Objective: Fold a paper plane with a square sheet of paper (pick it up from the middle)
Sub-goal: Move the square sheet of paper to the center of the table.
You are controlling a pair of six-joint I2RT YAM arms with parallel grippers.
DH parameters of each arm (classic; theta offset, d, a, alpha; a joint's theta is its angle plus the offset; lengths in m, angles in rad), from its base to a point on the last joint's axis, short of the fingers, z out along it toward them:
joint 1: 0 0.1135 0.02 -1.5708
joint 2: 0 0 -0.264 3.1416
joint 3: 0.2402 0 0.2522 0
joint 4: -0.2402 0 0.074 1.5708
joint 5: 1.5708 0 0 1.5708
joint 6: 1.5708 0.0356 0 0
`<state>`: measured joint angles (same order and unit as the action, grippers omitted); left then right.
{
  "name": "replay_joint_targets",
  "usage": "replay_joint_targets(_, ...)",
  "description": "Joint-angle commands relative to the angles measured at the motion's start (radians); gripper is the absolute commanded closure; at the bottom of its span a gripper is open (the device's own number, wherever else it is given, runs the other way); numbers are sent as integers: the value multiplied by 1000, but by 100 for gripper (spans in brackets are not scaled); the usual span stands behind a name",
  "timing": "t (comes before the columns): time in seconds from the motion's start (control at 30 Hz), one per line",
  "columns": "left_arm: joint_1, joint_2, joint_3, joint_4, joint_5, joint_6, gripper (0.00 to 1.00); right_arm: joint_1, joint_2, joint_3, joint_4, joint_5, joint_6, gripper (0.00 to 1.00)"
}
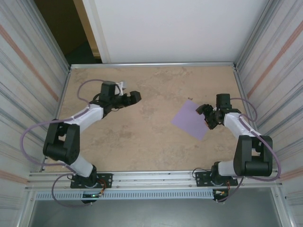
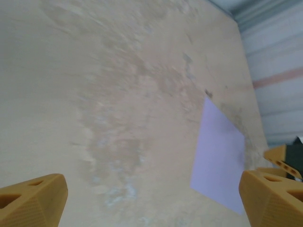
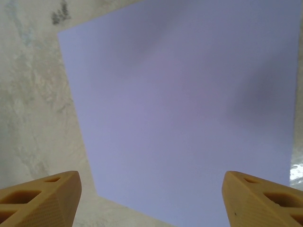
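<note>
From above, we see the sheet (image 1: 190,119) lying flat on the bench (image 1: 142,142), right of centre, turned like a diamond. The right gripper (image 1: 206,117) hangs at its right edge, jaws spread. The left gripper (image 1: 134,97) is well apart from it, just left of the bench's centre, pointing toward the sheet.

In the left wrist view, we see its fingers (image 2: 33,201) spread wide over bare bench, with the sheet ahead at right.

In the right wrist view, we see the fingers (image 3: 40,198) spread wide, the uncreased sheet lying just beyond them.
</note>
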<state>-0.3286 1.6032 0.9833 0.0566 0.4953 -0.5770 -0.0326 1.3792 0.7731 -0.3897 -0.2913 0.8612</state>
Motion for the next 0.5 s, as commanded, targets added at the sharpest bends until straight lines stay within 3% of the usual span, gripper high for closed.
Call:
replay_joint_targets(0.0,-63,66,69,2,56,-50,8,-18,70,83,-52,14,-39,22)
replay_joint_targets(0.23,-149,174,130,67,108,-137,8,-37,215,188,-88,36,-79,22)
replay_joint_targets(0.47,-162,211,156,46,119,-144,9,-18,320,203,-74,23,-88,22)
